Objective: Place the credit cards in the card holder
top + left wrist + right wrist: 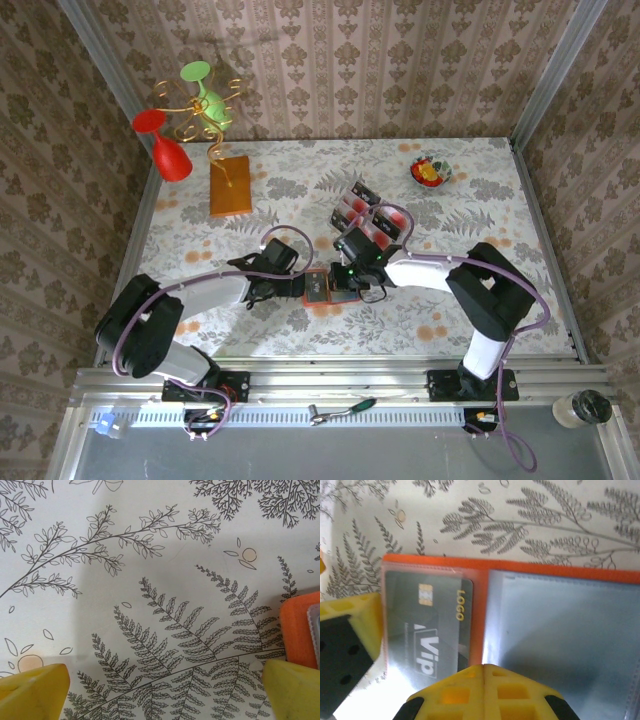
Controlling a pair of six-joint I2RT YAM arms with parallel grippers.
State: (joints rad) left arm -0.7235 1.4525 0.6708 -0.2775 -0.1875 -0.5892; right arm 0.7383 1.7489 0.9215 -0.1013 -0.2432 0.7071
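Yellow left fingers (32,692) stand wide apart, with nothing between them but the fern-print counter (150,580). The finger on the right of the left wrist view sits just beside the edge of the flat orange folding card holder (297,630).

Yellow right fingers (470,680) are pressed together, tips meeting along one seam, nothing clamped. They hang over the inside of the card holder, about at its fold. Whether they touch it: cannot tell.

Card holder: lies open and flat near the middle of the counter, between the two wrists in the top view.
- Left pocket: a dark grey card (430,625) with a gold chip, gold "LOGO" and white "Vip" sits under the clear sleeve.
- Right pocket: grey-blue lining under clear plastic, with glare along the fold.

Red and black credit cards (365,215): a loose overlapping group on the counter just beyond the right wrist, near the holder but not in it, partly crossed by a cable.

Elsewhere:
- An orange-brown rectangular block (230,185) stands at the far left, carrying a gold wire stand (200,115).
- A red goblet (165,145) and a green goblet (205,90) hang on the stand.
- A small bowl of coloured pieces (430,172) sits at the far right.

All of these are well apart from the holder.
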